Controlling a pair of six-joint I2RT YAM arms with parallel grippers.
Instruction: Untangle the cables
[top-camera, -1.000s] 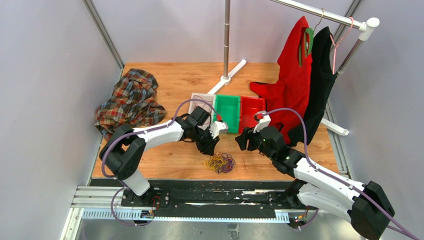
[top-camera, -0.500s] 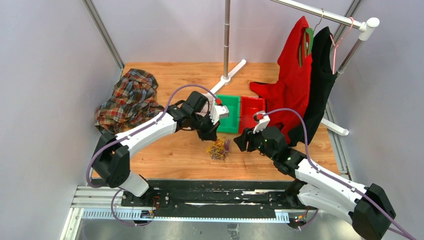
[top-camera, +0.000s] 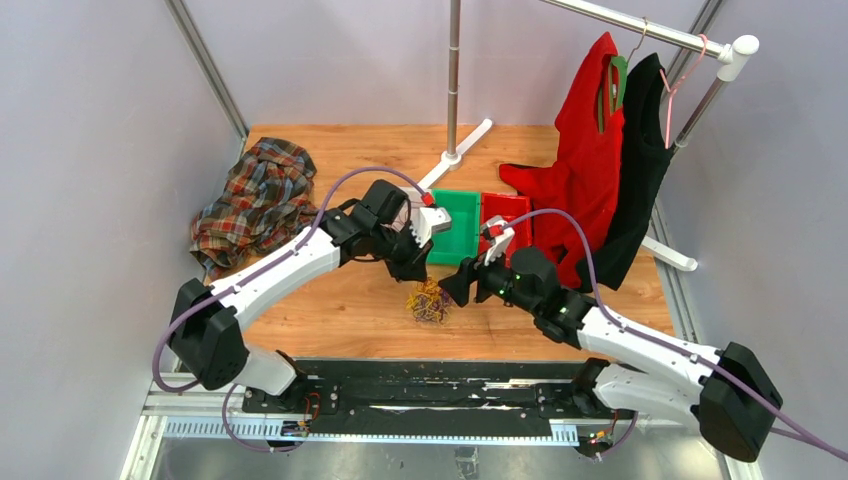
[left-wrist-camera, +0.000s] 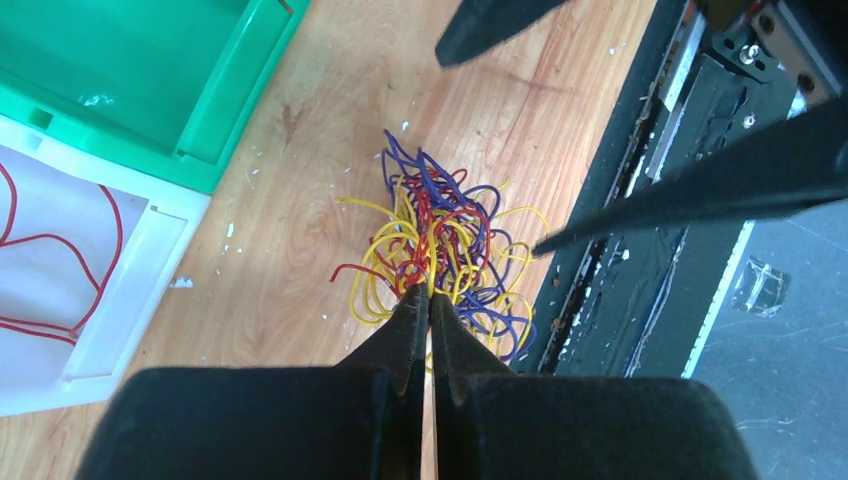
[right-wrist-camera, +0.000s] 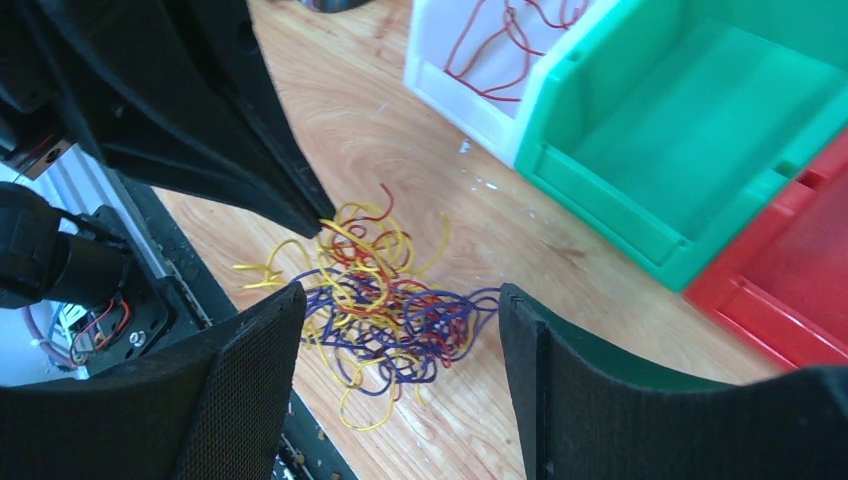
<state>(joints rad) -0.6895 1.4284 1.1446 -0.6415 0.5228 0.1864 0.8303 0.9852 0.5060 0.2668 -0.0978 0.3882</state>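
Note:
The cables (top-camera: 428, 301) are one tangled bunch of yellow, dark red and purple strands over the wooden table, near its front edge. My left gripper (top-camera: 417, 272) is shut on a yellow strand at the top of the bunch (left-wrist-camera: 445, 235), which hangs from its tips (left-wrist-camera: 429, 293). My right gripper (top-camera: 455, 288) is open just right of the bunch. In the right wrist view its fingers (right-wrist-camera: 255, 350) stand either side of the cables (right-wrist-camera: 385, 300) without touching them. Whether the bunch's lower end rests on the table I cannot tell.
A white bin (left-wrist-camera: 90, 330) holding a red strand (left-wrist-camera: 60, 240), a green bin (top-camera: 457, 226) and a red bin (top-camera: 505, 218) stand in a row behind the grippers. A plaid shirt (top-camera: 258, 200) lies far left. A clothes rack with red and black garments (top-camera: 600, 160) stands at right.
My left gripper has pulled the bunch up and back toward the bins, stretching it taller. My right gripper has moved left, close to the bunch.

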